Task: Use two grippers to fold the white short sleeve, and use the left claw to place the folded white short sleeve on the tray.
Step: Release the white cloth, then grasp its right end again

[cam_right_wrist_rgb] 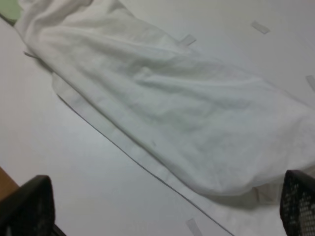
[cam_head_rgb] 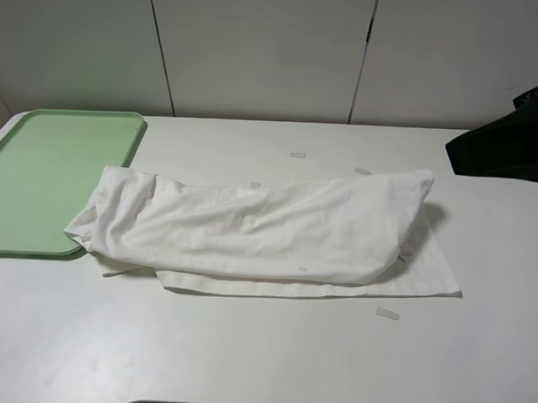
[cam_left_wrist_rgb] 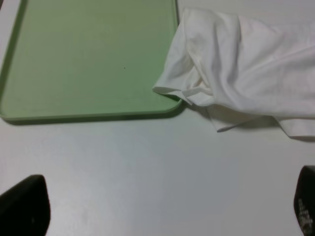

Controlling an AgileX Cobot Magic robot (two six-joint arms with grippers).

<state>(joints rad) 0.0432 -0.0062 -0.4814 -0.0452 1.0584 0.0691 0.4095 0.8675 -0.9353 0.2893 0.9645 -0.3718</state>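
Left end effector (cam_left_wrist_rgb: 165, 209) wide open, right end effector (cam_right_wrist_rgb: 162, 206) too, white short sleeve (cam_head_rgb: 259, 232) touching tray (cam_head_rgb: 41, 158) corner

White short sleeve (cam_right_wrist_rgb: 172, 108) rumpled on table (cam_right_wrist_rgb: 74, 162); right claw (cam_right_wrist_rgb: 165, 204) wide, seemingly empty.

Legible text, labels, brands, numbers, signs: none in any view.

Item of note: white short sleeve (cam_head_rgb: 259, 232). One tiny grey speck sits near its hem, on the side toward the front edge of the worktop. It is too small to tell whether it is a character or a mark.
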